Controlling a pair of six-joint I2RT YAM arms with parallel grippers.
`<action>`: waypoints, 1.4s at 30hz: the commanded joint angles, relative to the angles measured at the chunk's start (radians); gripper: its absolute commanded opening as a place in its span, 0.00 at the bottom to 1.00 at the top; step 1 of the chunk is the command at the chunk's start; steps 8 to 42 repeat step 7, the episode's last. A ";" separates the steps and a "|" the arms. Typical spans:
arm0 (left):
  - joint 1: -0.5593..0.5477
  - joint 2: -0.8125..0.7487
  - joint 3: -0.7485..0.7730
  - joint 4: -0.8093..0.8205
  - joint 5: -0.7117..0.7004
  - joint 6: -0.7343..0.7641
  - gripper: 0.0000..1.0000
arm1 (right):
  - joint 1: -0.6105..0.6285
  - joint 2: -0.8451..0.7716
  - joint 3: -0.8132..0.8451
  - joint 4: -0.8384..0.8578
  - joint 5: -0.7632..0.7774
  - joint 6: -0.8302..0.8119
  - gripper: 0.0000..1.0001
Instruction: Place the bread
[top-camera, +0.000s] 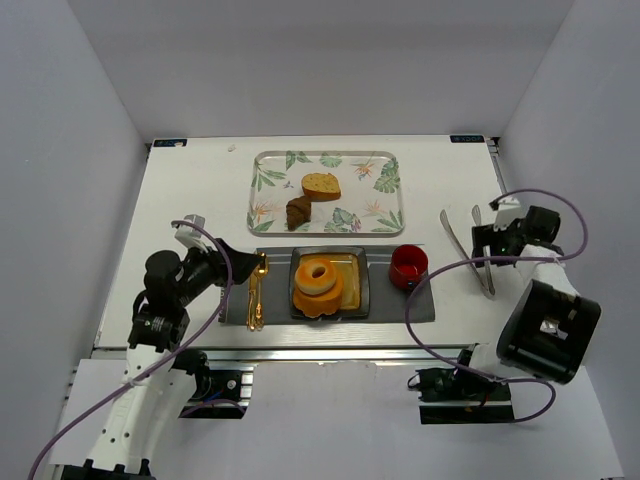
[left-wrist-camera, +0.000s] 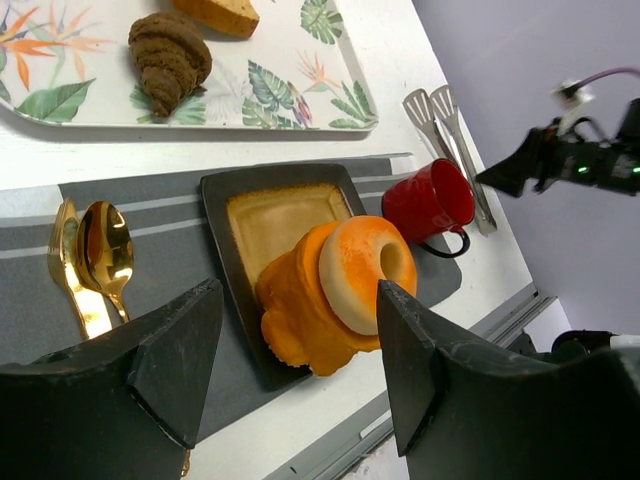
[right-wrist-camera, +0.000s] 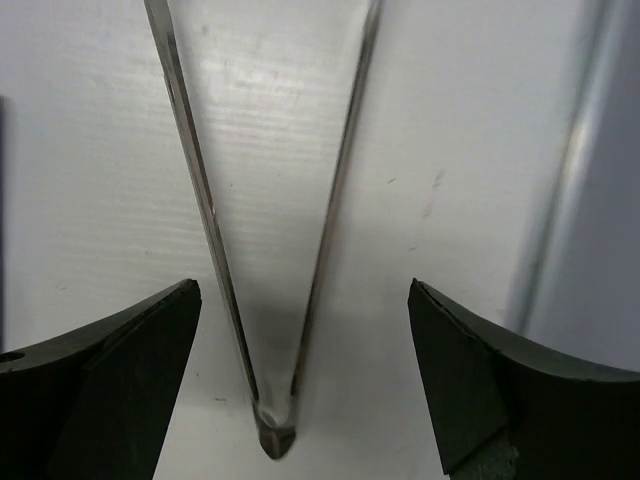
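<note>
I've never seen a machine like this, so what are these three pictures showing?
It is a robot with two arms bolted to a table. One picture looks down from above. The other two come from small cameras on the wrists; the dark shapes there are fingers. The left gripper is open and faces an orange bun with a ring roll on a dark plate. The right gripper is open over metal tongs. Also there: a leafy tray with a bread slice and croissant, a red cup and a gold spoon. Nothing is held.
</note>
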 joint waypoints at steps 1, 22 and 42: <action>-0.004 -0.022 0.024 -0.005 -0.007 0.006 0.72 | -0.022 -0.139 0.126 -0.114 -0.098 -0.071 0.89; -0.003 -0.028 0.026 -0.016 -0.004 -0.002 0.72 | 0.022 -0.212 0.282 -0.209 -0.236 0.029 0.89; -0.003 -0.028 0.026 -0.016 -0.004 -0.002 0.72 | 0.022 -0.212 0.282 -0.209 -0.236 0.029 0.89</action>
